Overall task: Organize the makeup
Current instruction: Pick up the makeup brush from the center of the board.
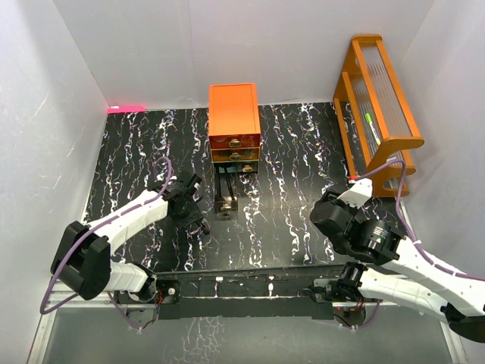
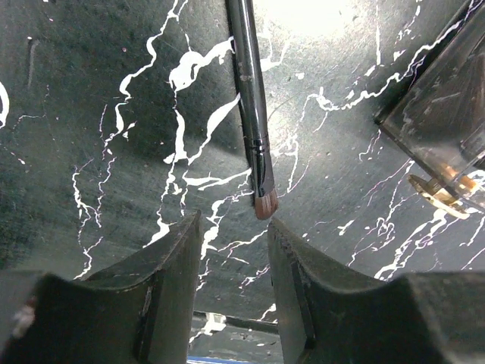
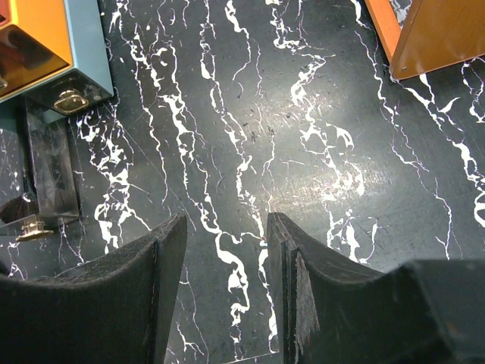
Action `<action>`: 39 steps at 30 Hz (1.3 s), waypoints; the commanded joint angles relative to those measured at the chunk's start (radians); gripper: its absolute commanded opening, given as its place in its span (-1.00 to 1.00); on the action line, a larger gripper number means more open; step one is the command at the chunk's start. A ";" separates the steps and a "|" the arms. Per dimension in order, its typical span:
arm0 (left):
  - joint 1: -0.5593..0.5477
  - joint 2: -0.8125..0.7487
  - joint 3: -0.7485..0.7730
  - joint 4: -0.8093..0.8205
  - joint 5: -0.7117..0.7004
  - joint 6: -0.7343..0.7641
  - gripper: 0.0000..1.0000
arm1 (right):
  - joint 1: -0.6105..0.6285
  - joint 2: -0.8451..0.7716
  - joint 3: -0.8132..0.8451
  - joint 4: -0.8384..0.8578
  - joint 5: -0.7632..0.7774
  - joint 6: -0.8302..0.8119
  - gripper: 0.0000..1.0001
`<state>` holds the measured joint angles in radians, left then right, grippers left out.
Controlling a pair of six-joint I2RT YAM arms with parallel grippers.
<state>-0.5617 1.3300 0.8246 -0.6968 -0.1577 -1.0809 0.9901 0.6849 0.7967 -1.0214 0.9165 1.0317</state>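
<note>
A long black makeup brush with a brown head lies flat on the marbled table. Its head points at my left gripper and ends just beyond the tip of the right finger. The left gripper is open, hangs low over the table, and has nothing between its fingers. In the top view the left gripper is left of the pulled-out drawer. My right gripper is open and empty over bare table, and sits at the right in the top view. Other makeup shows in the pulled-out drawer.
The orange drawer chest stands at the back middle, its clear bottom drawer pulled out towards me. The orange wooden rack stands at the back right, its foot ahead of the right gripper. White walls enclose the table.
</note>
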 commanded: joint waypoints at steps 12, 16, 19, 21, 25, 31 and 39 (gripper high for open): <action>-0.017 0.084 0.013 0.073 -0.008 -0.063 -0.26 | -0.001 -0.025 0.032 0.040 0.037 -0.001 -0.02; -0.017 0.110 0.002 0.102 0.001 -0.050 -0.27 | -0.001 -0.036 0.032 0.040 0.039 -0.001 -0.02; -0.018 0.120 -0.004 0.120 -0.002 -0.045 -0.28 | -0.001 -0.038 0.030 0.041 0.039 -0.001 -0.02; -0.017 0.130 -0.007 0.131 -0.001 -0.040 -0.29 | -0.001 -0.037 0.028 0.041 0.038 -0.001 -0.02; -0.018 0.153 -0.011 0.144 0.009 -0.034 -0.30 | -0.001 -0.031 0.028 0.043 0.036 -0.001 -0.02; -0.017 0.164 -0.033 0.163 0.015 -0.032 -0.32 | -0.001 -0.033 0.026 0.044 0.039 -0.001 -0.02; -0.018 0.161 -0.058 0.211 0.031 0.031 -0.67 | -0.001 -0.037 0.024 0.047 0.041 -0.003 -0.02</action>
<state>-0.5735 1.4967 0.7986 -0.5163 -0.1455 -1.0916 0.9901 0.6598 0.7963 -1.0142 0.9184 1.0233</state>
